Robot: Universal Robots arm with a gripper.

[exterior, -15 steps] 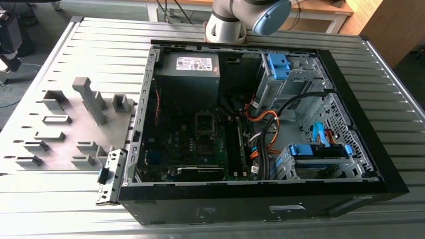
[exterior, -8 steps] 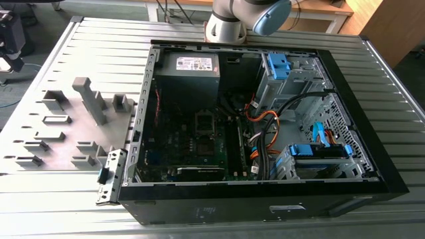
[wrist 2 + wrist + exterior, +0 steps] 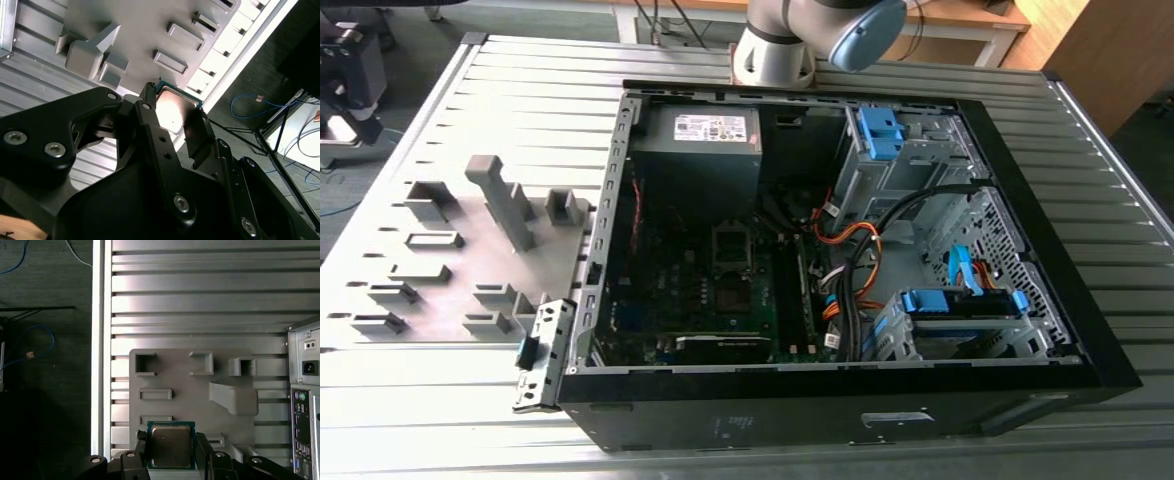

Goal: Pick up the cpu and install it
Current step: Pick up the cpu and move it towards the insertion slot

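Note:
The cpu (image 3: 171, 444) is a small flat square chip with a dull tan metal face and a green rim. It sits between my gripper's (image 3: 171, 456) two black fingers (image 3: 142, 449), which are shut on its opposite edges. In the second wrist view the cpu (image 3: 176, 106) is clamped the same way in the gripper (image 3: 172, 125). I hold it high above the grey fixture plate (image 3: 190, 385) with its blocky holders. In the exterior view, the open computer case (image 3: 1067, 330) lies on the table, with the motherboard's square socket (image 3: 731, 246) near its middle.
The fixture plate (image 3: 454, 265) lies at the exterior view's left of the case on the ribbed metal table (image 3: 520, 90). Inside the case are a grey power-supply box (image 3: 698, 140), orange and black cables (image 3: 861, 270) and blue drive brackets (image 3: 961, 300). The arm's base (image 3: 787, 45) stands behind the case.

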